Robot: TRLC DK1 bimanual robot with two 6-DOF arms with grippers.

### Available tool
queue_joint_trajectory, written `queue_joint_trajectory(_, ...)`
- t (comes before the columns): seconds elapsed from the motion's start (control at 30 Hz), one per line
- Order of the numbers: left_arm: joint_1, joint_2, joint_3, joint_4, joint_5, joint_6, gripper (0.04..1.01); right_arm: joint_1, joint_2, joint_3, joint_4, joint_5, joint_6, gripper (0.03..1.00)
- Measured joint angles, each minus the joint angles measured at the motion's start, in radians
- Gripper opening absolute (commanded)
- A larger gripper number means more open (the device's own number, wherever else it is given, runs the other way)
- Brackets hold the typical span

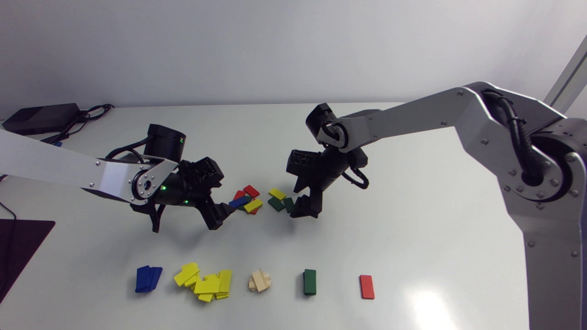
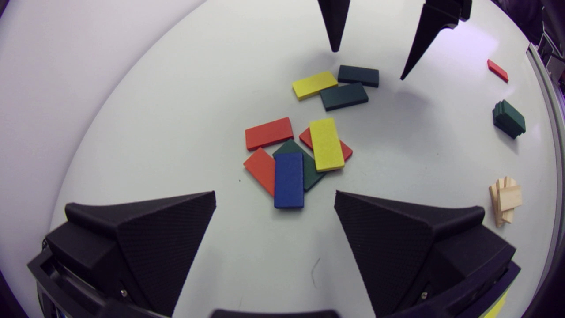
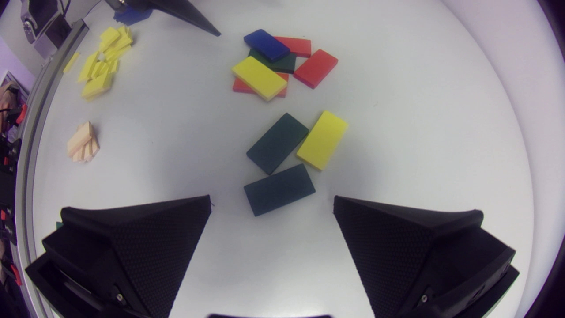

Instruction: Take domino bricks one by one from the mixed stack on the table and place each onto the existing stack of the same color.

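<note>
The mixed pile (image 1: pixel 247 200) of red, blue, green and yellow bricks lies mid-table. My left gripper (image 2: pixel 274 198) hovers open at its left side, the blue brick (image 2: pixel 288 179) just ahead of its fingertips. Right of the pile lie a yellow brick (image 3: pixel 322 139) and two dark green bricks. My right gripper (image 3: pixel 271 201) is open above them, the nearer green brick (image 3: pixel 279 189) lying between its fingertips, untouched. Along the front edge stand the sorted stacks: blue (image 1: pixel 147 278), a spread yellow heap (image 1: pixel 205 282), wood (image 1: pixel 260 281), green (image 1: pixel 310 282) and red (image 1: pixel 367 287).
A black box (image 1: pixel 41 118) with cables sits at the far left corner. A dark mat (image 1: pixel 18 247) lies at the left edge. Bare table stretches between the pile and the front row of stacks.
</note>
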Motion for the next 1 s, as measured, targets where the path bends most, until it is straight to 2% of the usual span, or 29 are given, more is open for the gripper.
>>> queue_joint_trajectory(0.53,-0.028,0.000,0.000,0.000,0.000,0.000,0.957,0.031,0.027,0.094,-0.131,-0.008,-0.050,0.964)
queue_joint_trajectory(0.73,-0.031,0.000,0.000,0.000,0.000,0.000,0.957,0.031,0.082,0.182,-0.175,0.001,-0.050,0.966)
queue_joint_trajectory(1.0,-0.031,0.000,0.000,-0.003,0.000,0.000,0.957,0.031,0.115,0.222,-0.238,0.009,-0.051,0.966)
